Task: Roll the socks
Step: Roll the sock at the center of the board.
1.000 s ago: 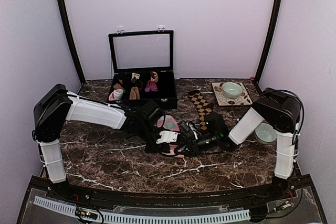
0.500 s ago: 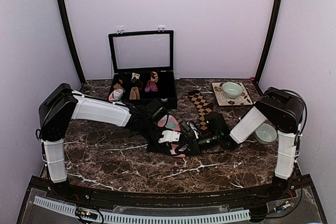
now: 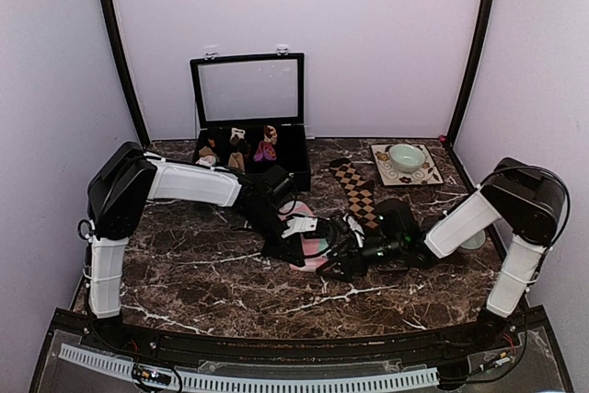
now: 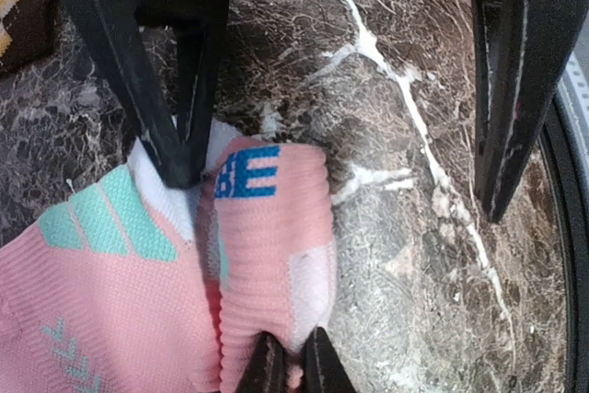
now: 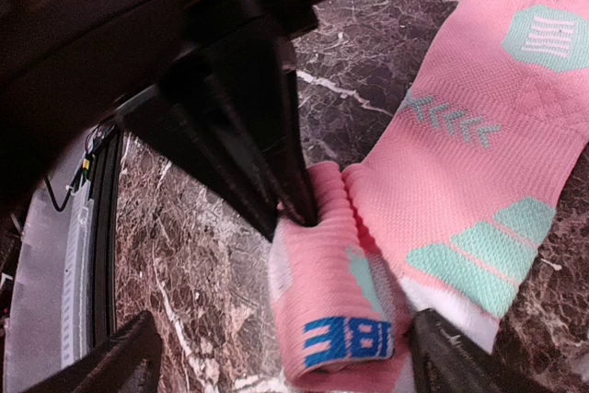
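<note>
On the tabletop, left claw pinches the pink sock at its rolled end; right claw stands open astride it. Rolling is underway; next probably needs a regrip and another turn.

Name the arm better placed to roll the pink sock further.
Left. The left hand is shut on the rolled end of the pink knit sock with mint marks; the right hand stands open astride the roll, gripping nothing.

pink sock cuff rolled, checked sock flat
</note>
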Robot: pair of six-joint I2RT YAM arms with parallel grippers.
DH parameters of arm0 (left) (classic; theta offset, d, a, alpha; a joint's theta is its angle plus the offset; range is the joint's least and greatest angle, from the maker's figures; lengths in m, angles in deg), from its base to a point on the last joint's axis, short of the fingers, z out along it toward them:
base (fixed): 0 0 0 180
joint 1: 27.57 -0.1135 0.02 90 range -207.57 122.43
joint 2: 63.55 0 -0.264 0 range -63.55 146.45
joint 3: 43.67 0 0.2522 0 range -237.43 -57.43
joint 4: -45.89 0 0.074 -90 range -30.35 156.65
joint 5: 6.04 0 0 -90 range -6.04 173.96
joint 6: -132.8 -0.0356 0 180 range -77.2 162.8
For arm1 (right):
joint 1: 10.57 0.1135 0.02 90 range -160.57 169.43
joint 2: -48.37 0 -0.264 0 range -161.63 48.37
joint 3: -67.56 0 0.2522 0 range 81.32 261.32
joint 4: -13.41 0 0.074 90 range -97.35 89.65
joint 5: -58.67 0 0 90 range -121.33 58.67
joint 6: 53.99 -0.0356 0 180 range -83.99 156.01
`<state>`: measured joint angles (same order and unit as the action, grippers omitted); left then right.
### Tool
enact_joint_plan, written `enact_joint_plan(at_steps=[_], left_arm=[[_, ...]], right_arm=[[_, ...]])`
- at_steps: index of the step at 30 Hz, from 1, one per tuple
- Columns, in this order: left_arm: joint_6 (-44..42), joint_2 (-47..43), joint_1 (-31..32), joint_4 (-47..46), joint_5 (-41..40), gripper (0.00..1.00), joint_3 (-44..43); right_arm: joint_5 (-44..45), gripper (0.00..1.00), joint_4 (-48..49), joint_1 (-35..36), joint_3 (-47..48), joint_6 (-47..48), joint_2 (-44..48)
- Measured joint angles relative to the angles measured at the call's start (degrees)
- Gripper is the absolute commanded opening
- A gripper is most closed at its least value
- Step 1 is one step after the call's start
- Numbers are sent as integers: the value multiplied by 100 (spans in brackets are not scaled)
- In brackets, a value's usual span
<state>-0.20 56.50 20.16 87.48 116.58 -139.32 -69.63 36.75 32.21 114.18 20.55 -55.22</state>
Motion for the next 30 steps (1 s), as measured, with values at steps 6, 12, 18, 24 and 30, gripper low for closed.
enact_joint_plan(at_steps=[6, 12, 18, 24, 30], left_arm=[[208, 380, -227, 553, 706, 11, -439], [120, 555, -308, 1014, 1032, 10, -649], [-149, 584, -321, 1709, 1172, 10, -691], [-223, 592, -284, 2096, 1182, 10, -688], [-151, 798, -208, 2452, 1147, 8, -1001]], right_arm=[[798, 99, -210, -4, -568, 354, 763], [2450, 99, 72, 66, -1742, 710, 2715], [2765, 96, 809, -22, -1904, 627, 3215], [1974, 73, 693, 118, -1768, 1327, 2728], [1735, 56, 623, 953, -1965, 2363, 2599]])
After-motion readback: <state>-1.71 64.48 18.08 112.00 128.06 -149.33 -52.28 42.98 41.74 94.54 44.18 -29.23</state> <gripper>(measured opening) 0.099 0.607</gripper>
